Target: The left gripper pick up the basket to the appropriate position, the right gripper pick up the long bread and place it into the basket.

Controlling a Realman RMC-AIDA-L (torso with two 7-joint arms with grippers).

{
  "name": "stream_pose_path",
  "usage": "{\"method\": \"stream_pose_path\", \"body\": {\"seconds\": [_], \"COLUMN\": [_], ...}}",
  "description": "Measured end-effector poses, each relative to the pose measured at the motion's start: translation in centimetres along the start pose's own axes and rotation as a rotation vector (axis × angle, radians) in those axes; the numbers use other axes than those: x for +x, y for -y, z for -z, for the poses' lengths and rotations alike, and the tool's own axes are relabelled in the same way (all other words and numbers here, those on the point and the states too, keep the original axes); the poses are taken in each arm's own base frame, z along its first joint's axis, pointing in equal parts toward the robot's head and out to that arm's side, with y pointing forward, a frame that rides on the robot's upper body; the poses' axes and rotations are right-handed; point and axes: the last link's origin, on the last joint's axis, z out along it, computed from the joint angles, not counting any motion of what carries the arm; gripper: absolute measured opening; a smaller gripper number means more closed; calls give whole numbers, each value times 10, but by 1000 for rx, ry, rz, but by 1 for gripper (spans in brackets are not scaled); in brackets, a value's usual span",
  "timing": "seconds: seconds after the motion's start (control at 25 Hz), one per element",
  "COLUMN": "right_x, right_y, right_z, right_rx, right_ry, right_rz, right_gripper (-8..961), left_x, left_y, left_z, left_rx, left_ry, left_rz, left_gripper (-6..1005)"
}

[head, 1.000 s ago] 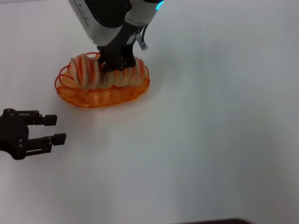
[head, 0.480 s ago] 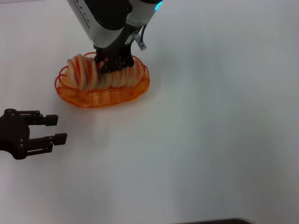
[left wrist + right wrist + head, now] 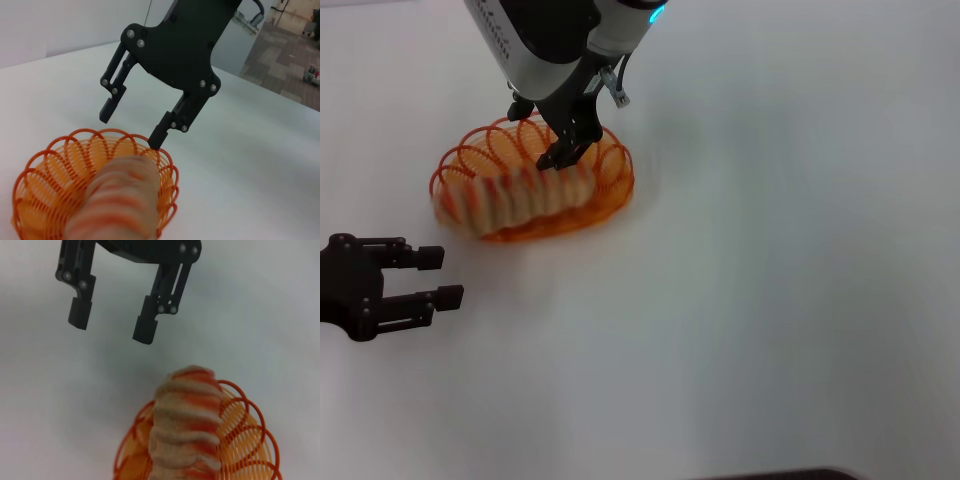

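Overhead, the long bread (image 3: 515, 198) lies in the orange wire basket (image 3: 610, 165), one end overhanging its rim; the right gripper (image 3: 557, 150) hovers just above the loaf, jaws apart and empty. Nearer the robot than the basket, the left gripper (image 3: 438, 277) waits, open and empty. From the left wrist, the right gripper (image 3: 131, 131) hangs open above the basket (image 3: 55, 172) and bread (image 3: 117, 202). From the right wrist, the left gripper (image 3: 111, 324) stands apart from the bread (image 3: 186, 425) and basket (image 3: 247, 440). Placement looks done; only retreat remains.

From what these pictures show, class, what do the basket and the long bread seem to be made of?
The basket: looks like thin orange coated wire, glossy, see-through loops along its rim. The long bread: seems soft and matte, perhaps foam or plush, pale tan with orange-red ridges; real or imitation cannot be told.
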Motion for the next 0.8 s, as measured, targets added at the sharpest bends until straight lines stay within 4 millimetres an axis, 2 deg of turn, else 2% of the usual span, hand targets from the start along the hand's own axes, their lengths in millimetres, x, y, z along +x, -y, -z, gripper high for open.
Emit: {"method": "stream_pose_path", "body": {"seconds": [0.04, 0.24, 0.48, 0.64, 0.8], "right_x": [1, 4, 11, 27, 52], "right_y": [0, 1, -4, -16, -38], "right_z": [0, 2, 14, 23, 31], "right_rx": [3, 31, 114, 168, 129], "right_ry": [3, 36, 148, 255, 352], "right_rz": [-2, -24, -106, -206, -348], "right_gripper": [518, 610, 611, 611, 611], "left_x": [0, 0, -1, -2, 0], "left_y": [0, 0, 2, 5, 6], "left_z": [0, 0, 5, 12, 18], "left_rx": [0, 0, 24, 63, 89], "left_ry": [0, 0, -17, -50, -115], "left_rz": [0, 1, 10, 24, 30], "left_gripper": [567, 567, 567, 566, 566]}}
